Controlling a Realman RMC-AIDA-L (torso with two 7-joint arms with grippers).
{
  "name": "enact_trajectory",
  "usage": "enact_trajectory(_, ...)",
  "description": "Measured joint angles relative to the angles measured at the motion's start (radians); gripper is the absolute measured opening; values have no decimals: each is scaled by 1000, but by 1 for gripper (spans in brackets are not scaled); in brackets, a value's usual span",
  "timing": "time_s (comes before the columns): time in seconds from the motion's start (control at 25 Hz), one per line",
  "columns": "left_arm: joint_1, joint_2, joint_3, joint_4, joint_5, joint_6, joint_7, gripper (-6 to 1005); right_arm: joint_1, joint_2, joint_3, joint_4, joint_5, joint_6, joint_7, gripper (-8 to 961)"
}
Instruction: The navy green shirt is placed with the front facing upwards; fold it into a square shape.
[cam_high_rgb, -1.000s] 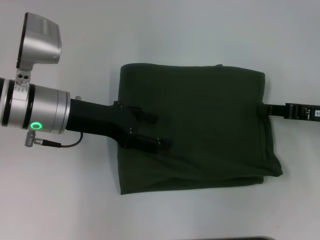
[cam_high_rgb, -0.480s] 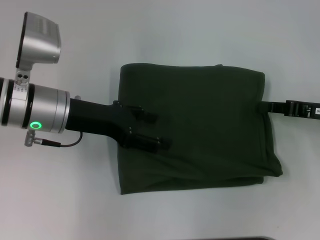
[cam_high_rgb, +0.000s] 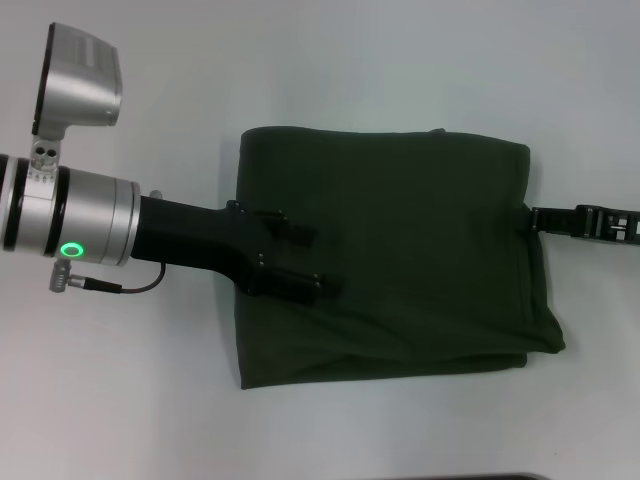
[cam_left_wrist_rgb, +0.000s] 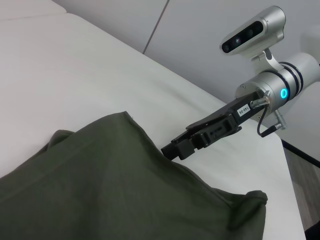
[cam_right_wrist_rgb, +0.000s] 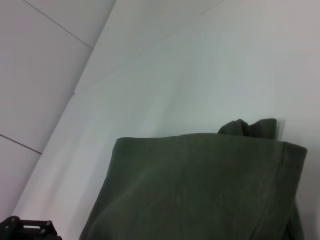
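Navy green shirt (cam_high_rgb: 390, 255) lying mid-table, already folded into a rough rectangle, plain green side up, no lettering showing. Near edge (cam_high_rgb: 385, 372) stacked in several layers, lower layer poking out at the near right corner (cam_high_rgb: 548, 340) — bulges past the fold line. Looks soft, limp, light cotton; likely to sag and slide layer on layer if lifted by one ply only. Best taken at an edge or corner, pinching all layers together, both sides at once to keep the fold square. Not fragile, not slippery against the white table (cam_high_rgb: 330, 60), though layers probably shift easily.

Left gripper (cam_high_rgb: 312, 258) lying over the left part of the cloth, reaching in from the left edge, fingers (cam_high_rgb: 300, 234) spread apart with nothing pinched between them, low over or resting on the top layer — contact not certain. Right gripper (cam_high_rgb: 540, 217) at the right edge of the shirt, about mid-height, tip touching or just beside the fabric rim; can't tell whether its fingers are parted or closed, in either the head or left wrist view (cam_left_wrist_rgb: 186, 145).

Far edge (cam_high_rgb: 385, 137) fairly straight, small tuft of fabric (cam_high_rgb: 437, 131) sticking out at the far right — seen also in the right wrist view (cam_right_wrist_rgb: 248, 127). Shape close to square, near right corner untidy.
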Motion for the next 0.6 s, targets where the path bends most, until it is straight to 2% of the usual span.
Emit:
enact_trajectory(0.2, 0, 0, 0, 1, 1, 1, 0, 899, -9, -2, 0, 0, 0, -4, 16, 453)
enact_trajectory(0.4, 0, 1, 0, 1, 1, 2, 1, 899, -23, -5, 0, -1, 1, -4, 22, 583)
enact_trajectory(0.6, 0, 0, 0, 2, 1, 2, 2, 900, -17, 0, 0, 0, 1, 1, 23, 574)
